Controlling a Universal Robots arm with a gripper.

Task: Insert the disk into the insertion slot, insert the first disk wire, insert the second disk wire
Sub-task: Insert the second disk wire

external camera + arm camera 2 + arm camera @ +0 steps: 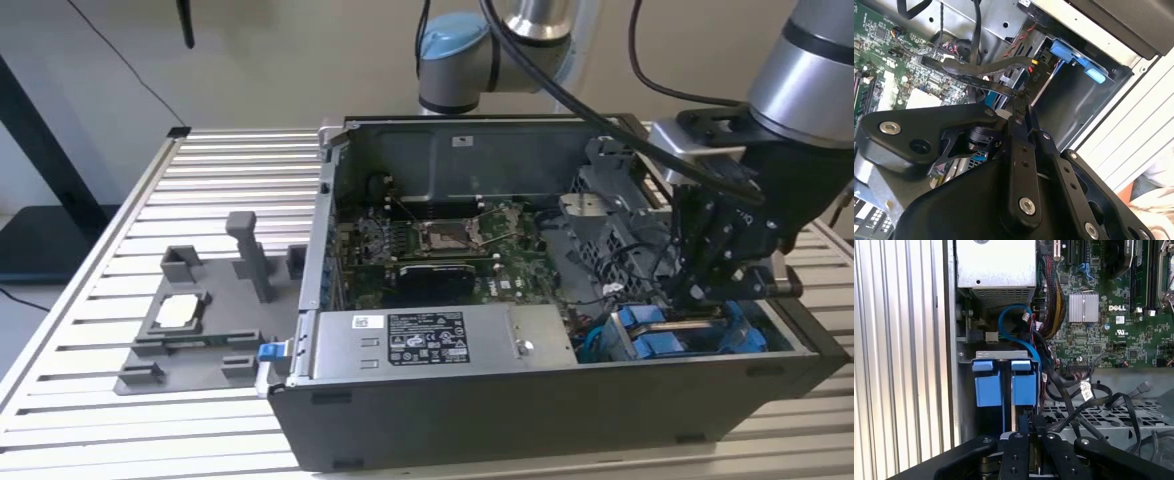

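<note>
The black claw (703, 290) hung inside the dark computer case (534, 420). Its fingers were closed on a flat black cable (979, 70). The blue-trimmed grey metal drive bay (1004, 375) lay just ahead.

Silver-grey arm (814, 60), blue joint cap (451, 45), black screwed tool (1021, 117)

Exterior view sits high off the bench (107, 300), looking down into the open computer case (534, 400) from its near side. Both wrist views ride right behind the end effector (1029, 450), super close, and share the blue drive bay (1004, 382) corner.
</note>
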